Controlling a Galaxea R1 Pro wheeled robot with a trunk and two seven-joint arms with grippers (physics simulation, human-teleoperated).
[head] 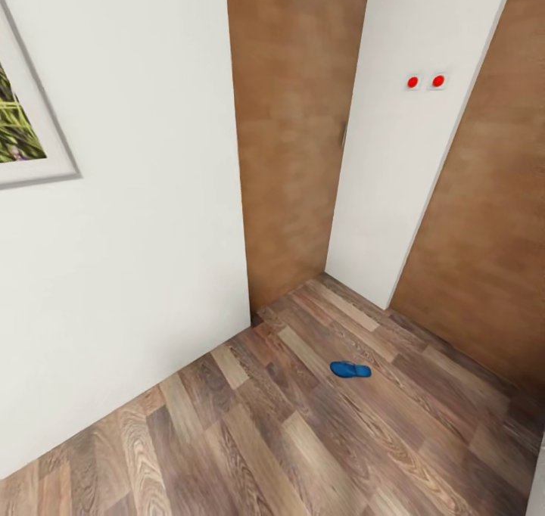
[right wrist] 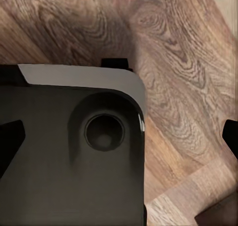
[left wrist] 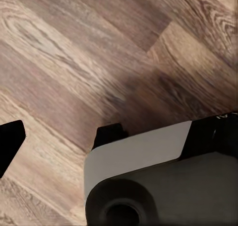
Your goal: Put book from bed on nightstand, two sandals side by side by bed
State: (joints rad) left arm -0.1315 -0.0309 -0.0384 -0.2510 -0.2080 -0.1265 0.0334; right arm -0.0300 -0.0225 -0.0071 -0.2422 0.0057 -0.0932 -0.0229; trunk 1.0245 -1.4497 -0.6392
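Observation:
One bright blue sandal (head: pixel 350 369) lies flat on the wood-plank floor (head: pixel 250 433), ahead and a little to the right, near a corner of white wall. The book, the bed and the nightstand are out of view. My left gripper (left wrist: pixel 119 141) hangs over the floor above the robot's grey base (left wrist: pixel 148 181); one black fingertip (left wrist: pixel 10 141) shows at the frame edge. My right gripper (right wrist: pixel 119 136) is open, its black fingertips (right wrist: pixel 10 146) far apart and nothing between them.
A white wall (head: pixel 136 259) with a framed picture (head: pixel 23 122) stands close on the left. Brown wooden doors (head: pixel 291 138) flank a white wall section (head: pixel 401 160) carrying two red buttons (head: pixel 425 81). Open floor stretches toward the sandal.

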